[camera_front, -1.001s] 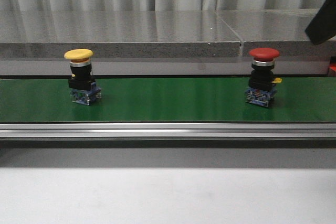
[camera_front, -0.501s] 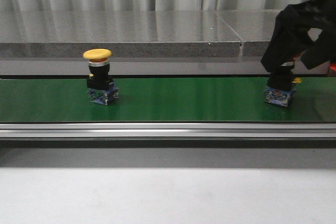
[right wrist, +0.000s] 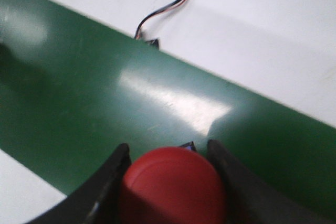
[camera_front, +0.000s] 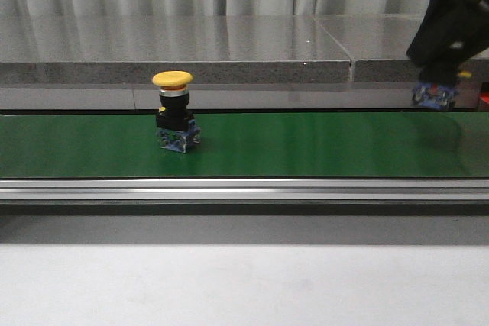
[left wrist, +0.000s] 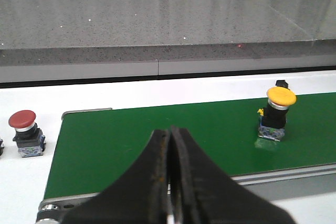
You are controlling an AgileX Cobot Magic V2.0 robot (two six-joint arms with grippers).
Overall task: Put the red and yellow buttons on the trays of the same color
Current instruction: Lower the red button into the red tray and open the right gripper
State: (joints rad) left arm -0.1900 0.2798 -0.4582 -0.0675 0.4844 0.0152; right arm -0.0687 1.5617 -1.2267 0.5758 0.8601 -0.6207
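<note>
Two red buttons, one yellow button

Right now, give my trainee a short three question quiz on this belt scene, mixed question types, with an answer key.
1. True or false: the yellow button stands upright on the green belt.
2. What does the right gripper hold? A) a yellow button B) a red button C) nothing
3. Fill in: the left gripper fingers are ____ (open or shut).

Key
1. True. It rests on the belt, cap up, with no gripper on it.
2. B. The right wrist view shows the red cap between the fingers, lifted above the belt.
3. Shut. The fingertips meet with nothing between them. A second red button sits beyond the belt's end.
</note>
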